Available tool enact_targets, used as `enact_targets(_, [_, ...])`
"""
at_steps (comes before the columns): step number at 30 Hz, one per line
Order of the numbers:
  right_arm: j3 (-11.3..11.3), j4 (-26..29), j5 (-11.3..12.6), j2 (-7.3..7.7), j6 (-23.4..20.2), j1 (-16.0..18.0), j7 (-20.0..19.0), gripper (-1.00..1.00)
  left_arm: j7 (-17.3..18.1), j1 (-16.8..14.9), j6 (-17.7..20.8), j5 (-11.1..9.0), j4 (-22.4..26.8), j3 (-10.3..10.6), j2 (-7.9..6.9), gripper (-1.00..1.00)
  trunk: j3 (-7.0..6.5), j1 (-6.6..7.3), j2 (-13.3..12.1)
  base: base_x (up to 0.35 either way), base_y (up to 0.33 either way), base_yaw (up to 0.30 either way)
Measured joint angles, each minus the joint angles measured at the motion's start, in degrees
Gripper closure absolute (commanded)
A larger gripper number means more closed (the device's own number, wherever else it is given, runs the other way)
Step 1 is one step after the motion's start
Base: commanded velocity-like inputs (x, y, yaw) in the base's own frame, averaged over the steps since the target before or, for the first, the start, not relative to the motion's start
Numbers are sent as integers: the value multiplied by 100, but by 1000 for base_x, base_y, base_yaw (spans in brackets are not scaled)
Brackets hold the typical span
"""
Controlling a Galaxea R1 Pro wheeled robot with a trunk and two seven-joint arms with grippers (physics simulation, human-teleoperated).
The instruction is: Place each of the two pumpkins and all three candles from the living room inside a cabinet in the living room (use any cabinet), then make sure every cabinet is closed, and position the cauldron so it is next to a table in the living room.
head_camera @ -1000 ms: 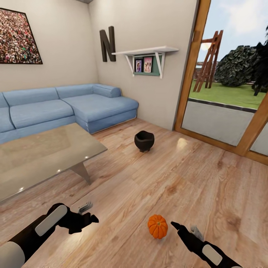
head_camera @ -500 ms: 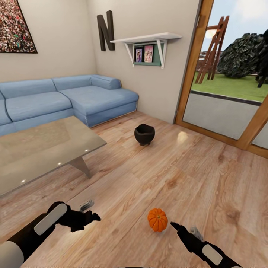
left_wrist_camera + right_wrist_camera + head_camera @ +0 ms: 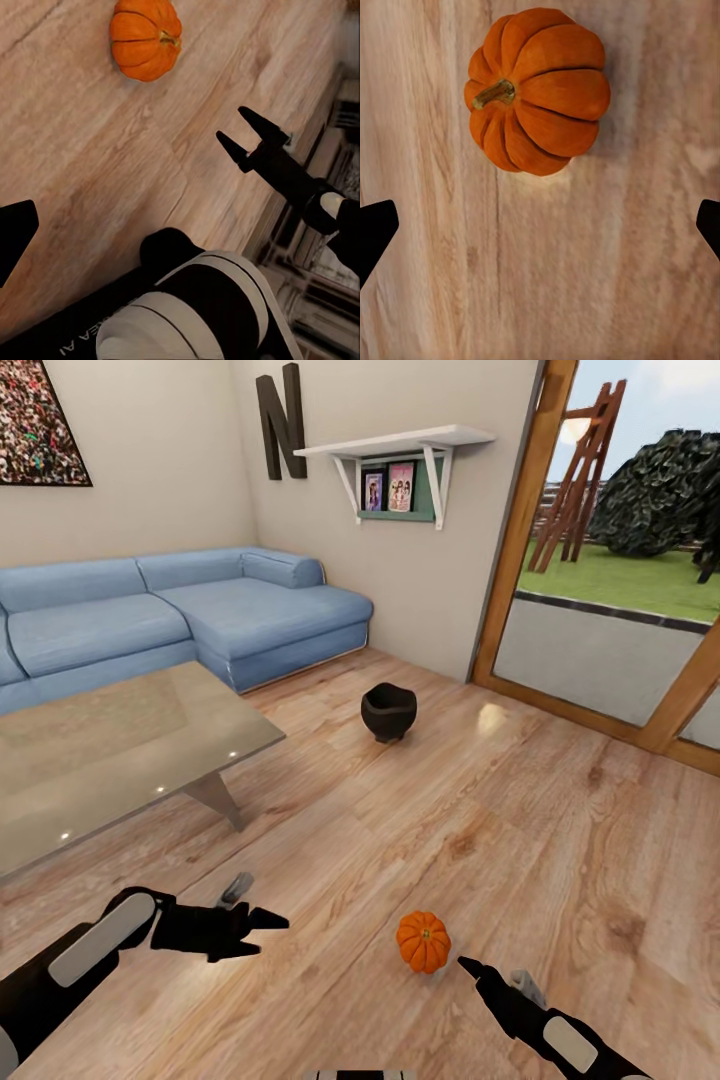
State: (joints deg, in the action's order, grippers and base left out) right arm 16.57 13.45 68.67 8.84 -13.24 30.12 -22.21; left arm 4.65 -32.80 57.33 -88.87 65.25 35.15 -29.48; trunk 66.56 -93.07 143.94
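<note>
One orange ribbed pumpkin [image 3: 423,941] sits on the wood floor just ahead of my right gripper [image 3: 495,975], which is open and empty. In the right wrist view the pumpkin [image 3: 536,90] lies beyond the spread fingertips [image 3: 375,229], untouched. My left gripper [image 3: 255,908] hovers open over the floor to the pumpkin's left; its wrist view catches the pumpkin [image 3: 145,39] and the right gripper [image 3: 251,131]. The black cauldron [image 3: 388,711] stands on the floor further off, right of the glossy coffee table [image 3: 100,760]. Candles and cabinet are out of view.
A blue corner sofa [image 3: 200,615] runs along the wall behind the table. A white wall shelf [image 3: 400,445] hangs above. A wood-framed glass door [image 3: 600,640] closes the right side. Bare floor lies between the pumpkin and the cauldron.
The head view has shifted, so everything sits slightly differently in the picture. My left gripper has reached forward and to the right. The pumpkin and cauldron rest where they were.
</note>
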Motion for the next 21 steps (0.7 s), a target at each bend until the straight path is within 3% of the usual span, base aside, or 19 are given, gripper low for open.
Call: enact_targets(21, [0, 0, -1, 0, 0, 0, 0, -100, 103, 8, -36, 76, -66, 44, 17, -100, 0, 3, 0, 161, 7, 0])
